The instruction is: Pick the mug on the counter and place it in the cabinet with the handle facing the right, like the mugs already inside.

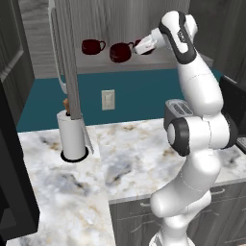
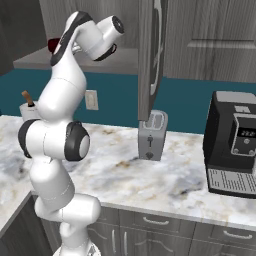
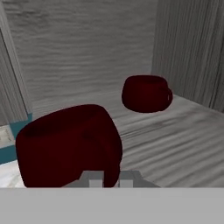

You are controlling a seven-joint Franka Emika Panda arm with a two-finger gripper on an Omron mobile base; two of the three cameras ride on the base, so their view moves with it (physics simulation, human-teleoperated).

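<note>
Arm reaches up into the open cabinet (image 1: 120, 29); the hand sits at shelf level, over the right part of the pale shelf (image 1: 110, 65).

Gripper (image 3: 110, 178) clenched on the mug (image 3: 70, 144). In the hand view the two finger tips pinch the handle of the dark red mug. Mug is tilted relative to that camera; cannot tell whether its base touches the shelf.

In the left base view, a bit of red (image 1: 141, 43) shows just behind the white hand, at the right end of the row.

Two other red mugs on the shelf: left mug (image 1: 91, 46) towards the shelf's left part, handle pointing right; middle mug (image 1: 120, 52) just beside the hand. Hand view shows one of them (image 3: 145, 93) further back, near the cabinet's side wall.

Cabinet door (image 1: 67, 57) stands open, its long silver bar handle (image 1: 56, 53) on the left face.

On the counter (image 1: 134, 153) below: paper towel roll (image 1: 72, 134) near the back edge, toaster (image 2: 151, 135) by the back, coffee machine (image 2: 232, 142) towards the right end.
</note>
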